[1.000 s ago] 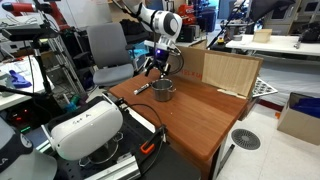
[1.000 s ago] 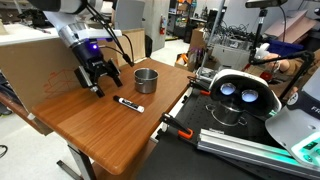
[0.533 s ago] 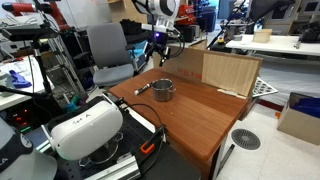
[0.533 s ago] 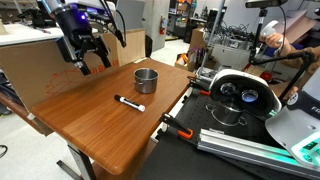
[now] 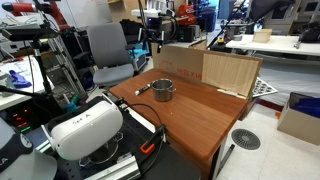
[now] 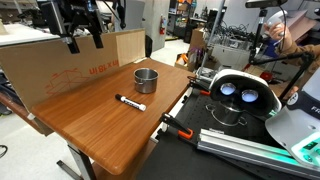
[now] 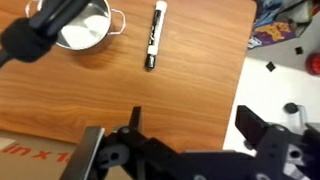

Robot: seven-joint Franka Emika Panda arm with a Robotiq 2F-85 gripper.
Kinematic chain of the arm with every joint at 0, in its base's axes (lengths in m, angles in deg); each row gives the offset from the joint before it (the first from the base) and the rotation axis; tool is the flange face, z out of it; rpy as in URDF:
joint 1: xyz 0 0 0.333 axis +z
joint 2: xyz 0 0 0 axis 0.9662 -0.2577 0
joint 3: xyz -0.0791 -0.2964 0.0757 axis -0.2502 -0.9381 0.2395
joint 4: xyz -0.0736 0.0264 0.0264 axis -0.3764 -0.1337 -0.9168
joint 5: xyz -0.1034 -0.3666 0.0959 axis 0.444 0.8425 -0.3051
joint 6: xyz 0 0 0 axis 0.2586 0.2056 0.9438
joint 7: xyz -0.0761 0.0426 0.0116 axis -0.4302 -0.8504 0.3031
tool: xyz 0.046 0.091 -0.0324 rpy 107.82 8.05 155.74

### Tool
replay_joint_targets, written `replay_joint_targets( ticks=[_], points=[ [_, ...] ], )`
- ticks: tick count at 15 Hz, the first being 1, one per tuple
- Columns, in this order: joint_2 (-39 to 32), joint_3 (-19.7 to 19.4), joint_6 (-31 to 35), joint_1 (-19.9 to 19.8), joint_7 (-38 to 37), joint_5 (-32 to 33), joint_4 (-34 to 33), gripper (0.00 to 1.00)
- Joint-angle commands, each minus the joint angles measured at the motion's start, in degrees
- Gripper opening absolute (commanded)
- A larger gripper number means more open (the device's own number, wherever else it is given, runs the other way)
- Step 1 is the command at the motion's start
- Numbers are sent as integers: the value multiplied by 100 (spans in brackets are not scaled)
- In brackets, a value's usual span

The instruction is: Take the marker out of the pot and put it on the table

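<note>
We see the marker (image 6: 128, 103) lying flat on the table (image 6: 100, 140), just beside the pot (image 6: 146, 79) and not touching it. The wrist view agrees: the marker (image 7: 155, 35) lies alongside the pot (image 7: 85, 25), and nothing shows in the part of the pot's inside that we can see. So we judge the placing done, and the step in hand is getting the arm clear.

The gripper (image 6: 84, 38) hangs near the box's top edge, well apart from marker and pot. Its 2 fingers look spread with nothing between them, though it is small in this view, so we take the gap as likely rather than sure.

To do this well, we would:
- Move only up and away, with no dip back toward the table.
- Mind the box's top edge behind the fingers.
- Avoid any jolt to the table, since the marker is round and could roll at 1 nudge.
- Leave the fingers apart, since there is nothing to carry.
</note>
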Motion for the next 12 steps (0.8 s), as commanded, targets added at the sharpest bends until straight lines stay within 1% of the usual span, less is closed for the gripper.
replay_joint_targets(
  ticks=[1,4,12],
  points=[
    [150,4,164,0,-5,9,213,100],
    [338,9,377,-5,-6,21,516,100],
    [344,9,462,-5,-6,23,563,100]
  ],
)
